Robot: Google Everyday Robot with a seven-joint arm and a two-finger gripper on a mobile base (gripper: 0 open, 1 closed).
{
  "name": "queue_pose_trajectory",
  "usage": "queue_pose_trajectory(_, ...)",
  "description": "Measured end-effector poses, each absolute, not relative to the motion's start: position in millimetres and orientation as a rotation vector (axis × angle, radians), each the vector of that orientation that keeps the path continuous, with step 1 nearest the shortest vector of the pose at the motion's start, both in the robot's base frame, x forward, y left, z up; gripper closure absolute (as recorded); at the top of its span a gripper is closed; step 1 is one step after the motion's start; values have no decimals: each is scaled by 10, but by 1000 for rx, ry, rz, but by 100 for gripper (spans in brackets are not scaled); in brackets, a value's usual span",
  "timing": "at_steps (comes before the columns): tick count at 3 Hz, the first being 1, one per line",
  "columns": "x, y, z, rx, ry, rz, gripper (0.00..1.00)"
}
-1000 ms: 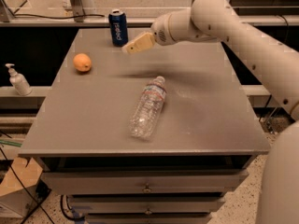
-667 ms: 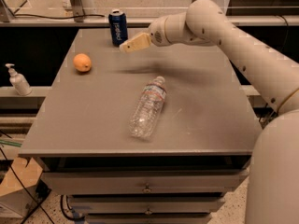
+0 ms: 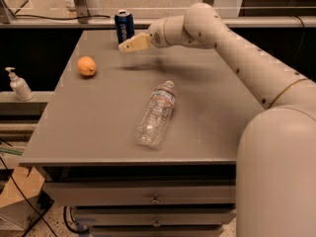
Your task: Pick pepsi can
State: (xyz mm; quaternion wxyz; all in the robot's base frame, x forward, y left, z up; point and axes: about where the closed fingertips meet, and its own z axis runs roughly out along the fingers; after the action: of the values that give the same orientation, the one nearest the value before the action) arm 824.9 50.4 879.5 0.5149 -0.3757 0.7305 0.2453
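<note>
The pepsi can (image 3: pixel 124 26) is a dark blue can with white lettering and a silver top. It stands upright at the far edge of the grey table (image 3: pixel 98 127), left of centre. My gripper (image 3: pixel 126 46) reaches in from the right on a long white arm. Its tan fingers hover just in front of and below the can, a little to its right, very close to it.
A clear plastic water bottle (image 3: pixel 156 113) lies on its side in the middle of the table. An orange (image 3: pixel 87 66) sits at the left. A white pump bottle (image 3: pixel 19 84) stands on a shelf off the table's left side. Drawers are below the table front.
My gripper has moved left toward the pepsi can, from a gap to its right to right beside it. The can, bottle and orange have not moved.
</note>
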Motion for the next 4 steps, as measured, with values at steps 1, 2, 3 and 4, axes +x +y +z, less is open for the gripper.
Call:
queue_pose_trajectory(1,8375,647,8751,-918,1760,580,0)
queue_pose_trajectory(2,8472,796,8721,-939,1764,575,0)
queue_pose_trajectory(3,8556,907,8689,-942,1768,583,0)
queue_pose_trajectory(4,8643,987,8663,-928,1766,605,0)
